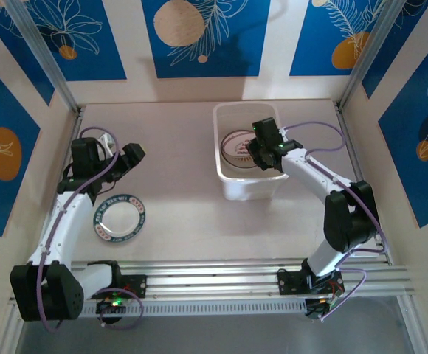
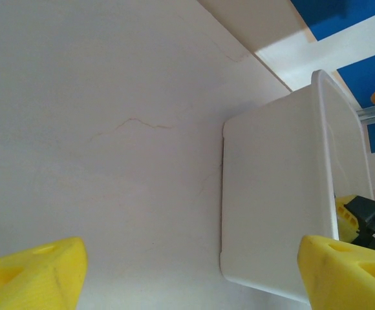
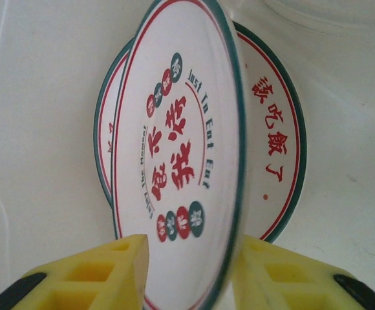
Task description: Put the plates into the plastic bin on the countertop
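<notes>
Aluminium rail (image 1: 214, 276) ran along the near table (image 1: 184, 221) edge, with both arm bases on it. One plate (image 1: 120, 217) lay flat on the table front-left: green rim with red print, too small to read. Left claw (image 1: 134, 155) was just beyond it over bare table, fingers spread wide, nothing between them. Plastic bin (image 1: 247, 188) sat mid-right, well apart from that plate. Right claw (image 3: 187, 278) was down inside the bin, fingers parted wider than the rim of the tilted plate (image 3: 174, 148) standing between them. That rim was close against one finger and blurred. Tilted plate read "Just To Eat Eat" in dark print, with red Chinese characters at centre. Under it a second plate (image 3: 275, 148) lay flat on the bin floor, red Chinese characters on its rim. From above, the right wrist covered part of the bin's contents. Blue leaf-print wall panels (image 1: 199, 37) stood at the back.
</notes>
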Controlling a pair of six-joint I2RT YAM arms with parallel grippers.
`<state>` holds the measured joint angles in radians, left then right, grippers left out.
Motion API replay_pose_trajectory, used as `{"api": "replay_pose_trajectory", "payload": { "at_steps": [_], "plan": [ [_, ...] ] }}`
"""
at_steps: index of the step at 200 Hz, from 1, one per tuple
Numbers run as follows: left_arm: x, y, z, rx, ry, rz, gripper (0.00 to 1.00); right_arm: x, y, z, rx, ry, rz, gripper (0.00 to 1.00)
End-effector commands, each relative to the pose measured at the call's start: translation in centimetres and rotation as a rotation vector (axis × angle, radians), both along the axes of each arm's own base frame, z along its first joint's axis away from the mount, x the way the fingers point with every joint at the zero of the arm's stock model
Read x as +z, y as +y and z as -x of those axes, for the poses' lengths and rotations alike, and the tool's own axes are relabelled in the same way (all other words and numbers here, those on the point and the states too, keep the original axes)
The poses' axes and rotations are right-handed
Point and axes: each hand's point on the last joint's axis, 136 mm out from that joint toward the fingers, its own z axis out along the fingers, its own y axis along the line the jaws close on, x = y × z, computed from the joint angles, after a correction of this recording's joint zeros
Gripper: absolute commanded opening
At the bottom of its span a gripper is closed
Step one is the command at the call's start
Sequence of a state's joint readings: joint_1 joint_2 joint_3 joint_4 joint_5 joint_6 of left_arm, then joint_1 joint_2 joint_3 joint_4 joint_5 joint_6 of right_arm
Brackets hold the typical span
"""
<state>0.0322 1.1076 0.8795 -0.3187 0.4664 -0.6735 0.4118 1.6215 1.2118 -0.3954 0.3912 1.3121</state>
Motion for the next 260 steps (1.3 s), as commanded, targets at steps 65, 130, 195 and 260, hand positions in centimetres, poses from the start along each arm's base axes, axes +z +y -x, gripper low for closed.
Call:
{"api": "replay_pose_trajectory", "payload": {
  "at_steps": [65, 130, 195, 260],
  "plan": [
    [-2.2, 1.5, 2.9, 0.043, 0.098, -0.077, 0.85, -1.7, 1.5, 0.6, 0.074, 0.067, -0.016, 0.67],
    [-5.5, 4.4, 6.3, 0.143, 0.268, -0.208, 0.89, -2.9, 1.9, -0.3, 0.122, 0.081, -0.086, 0.77],
    [-7.2, 7.2, 9.6, 0.222, 0.426, -0.353, 0.93, -1.7, 2.4, -1.3, 0.207, 0.068, -0.012, 0.96],
    [-9.1, 11.1, 13.3, 0.341, 0.572, -0.47, 0.99, 0.5, 2.3, 0.0, 0.293, 0.01, 0.045, 0.99]
  ]
}}
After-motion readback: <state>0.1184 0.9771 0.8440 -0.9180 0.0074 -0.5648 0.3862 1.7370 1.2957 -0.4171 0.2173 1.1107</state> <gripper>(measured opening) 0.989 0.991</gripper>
